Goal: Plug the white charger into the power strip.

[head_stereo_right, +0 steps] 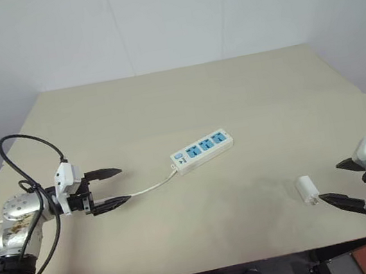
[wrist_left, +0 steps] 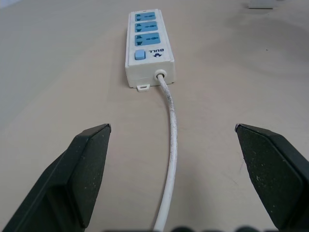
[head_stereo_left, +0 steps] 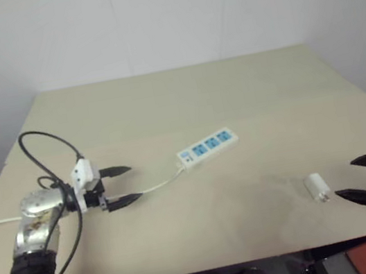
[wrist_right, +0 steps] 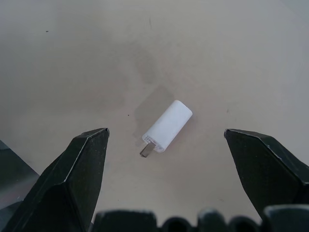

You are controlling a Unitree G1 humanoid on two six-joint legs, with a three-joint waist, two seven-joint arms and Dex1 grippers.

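The right gripper (head_stereo_left: 362, 178), its two black fingers spread wide and empty, points at the small white rounded charger block (wrist_right: 167, 126), which lies on its side on the tan tabletop (head_stereo_left: 184, 101) just ahead of the fingertips, apart from them, its long axis slanted across the gap with the short metal prongs toward the gripper. That arm is judged the nearer for the pick. The left gripper (head_stereo_right: 112, 187), also wide open and empty, straddles the thin white cord (wrist_left: 171, 140) leading to the long flat white power strip with blue sockets (head_stereo_left: 206, 148), well apart from the charger.
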